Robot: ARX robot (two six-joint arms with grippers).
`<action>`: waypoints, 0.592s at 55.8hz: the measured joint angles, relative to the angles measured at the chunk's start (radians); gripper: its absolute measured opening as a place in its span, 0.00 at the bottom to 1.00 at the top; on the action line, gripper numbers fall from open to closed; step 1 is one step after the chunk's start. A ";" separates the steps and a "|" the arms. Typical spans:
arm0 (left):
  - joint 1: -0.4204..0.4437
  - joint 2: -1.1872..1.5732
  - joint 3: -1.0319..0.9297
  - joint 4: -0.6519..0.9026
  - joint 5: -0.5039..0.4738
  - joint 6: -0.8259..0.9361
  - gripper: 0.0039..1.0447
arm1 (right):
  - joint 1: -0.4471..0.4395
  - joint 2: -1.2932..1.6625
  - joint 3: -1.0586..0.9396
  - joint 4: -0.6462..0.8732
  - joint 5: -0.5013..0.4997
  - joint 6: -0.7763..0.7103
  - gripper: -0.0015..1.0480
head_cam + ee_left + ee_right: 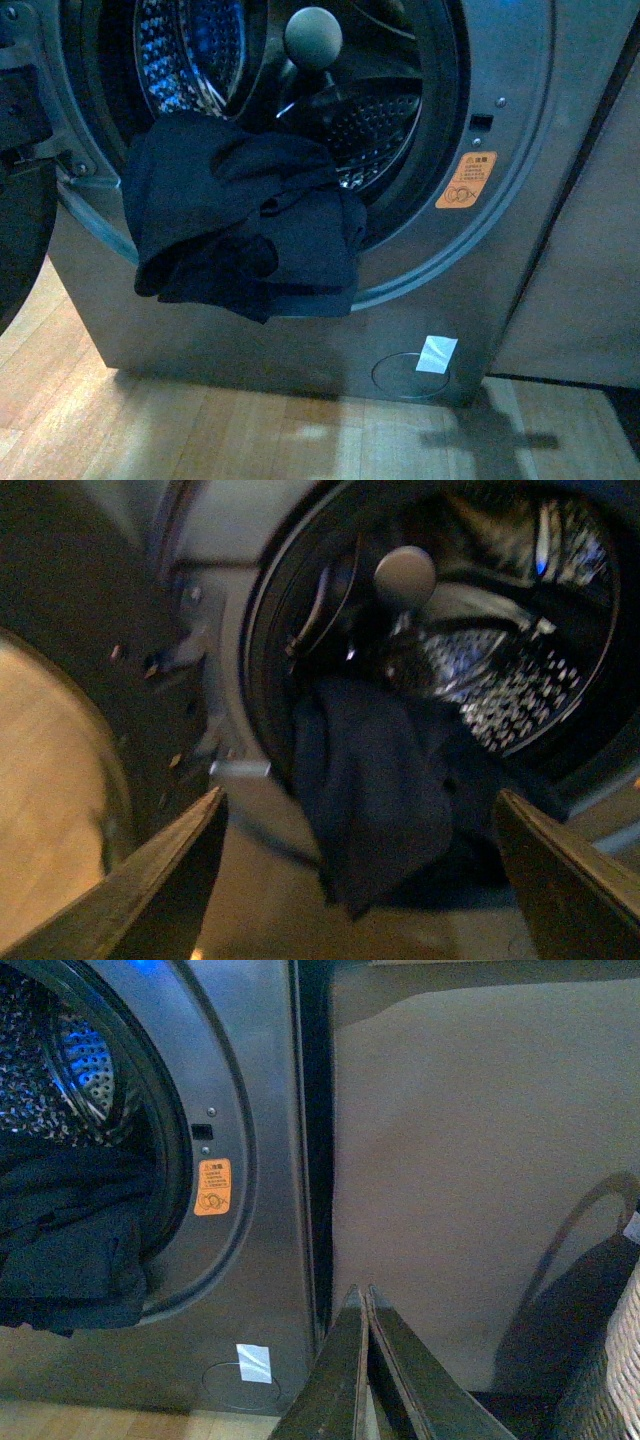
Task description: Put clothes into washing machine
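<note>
The left gripper (360,880) stands wide, its two fingers (160,880) splayed to either side of its wrist view and holding nothing, aimed at the open mouth of the washing machine (500,240). The right gripper (367,1370) is narrow, its fingers pressed together and empty, and it points at the seam between the machine and the cabinet panel (480,1160) beside it, well apart from the work.

Between the left gripper's fingers hang the clothes (390,780). In the front view the clothes (245,225) are draped over the lower lip of the porthole, partly inside on the black rubber seal (440,120) and partly spilling down the machine's front toward the wooden floor (200,430). The larger, heavier fold looks to be outside, so I judge the task only half done: the garment could slide out.

The step in hand appears to be pushing or lifting the hanging part into the drum (190,50). To do it well, the left gripper should come in low, under the dangling hem, close on a thick bunch of cloth rather than a single layer, then carry it up and over the lip and deep past the seal before releasing. The rounded grey knob (313,38) inside the opening should be avoided. Letting go too near the lip risks the cloth falling back out.
</note>
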 joint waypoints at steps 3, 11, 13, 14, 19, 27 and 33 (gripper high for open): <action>0.011 -0.051 -0.030 -0.033 0.000 -0.005 0.65 | 0.000 0.000 0.000 0.000 0.000 0.000 0.02; 0.045 -0.140 -0.079 -0.065 0.031 -0.013 0.39 | 0.000 0.000 0.000 0.000 0.000 0.000 0.02; 0.051 -0.163 -0.090 -0.075 0.039 -0.015 0.32 | 0.000 0.000 0.000 0.000 0.000 0.000 0.02; 0.054 -0.174 -0.096 -0.080 0.043 -0.016 0.28 | 0.000 0.000 0.000 0.000 0.000 0.000 0.02; 0.106 -0.224 -0.120 -0.111 0.114 -0.018 0.13 | 0.000 0.000 0.000 0.000 0.000 0.000 0.02; 0.154 -0.298 -0.146 -0.155 0.133 -0.021 0.03 | 0.000 0.000 0.000 0.000 0.000 0.000 0.02; 0.154 -0.348 -0.162 -0.190 0.138 -0.021 0.03 | 0.000 0.000 0.000 0.000 0.000 0.000 0.02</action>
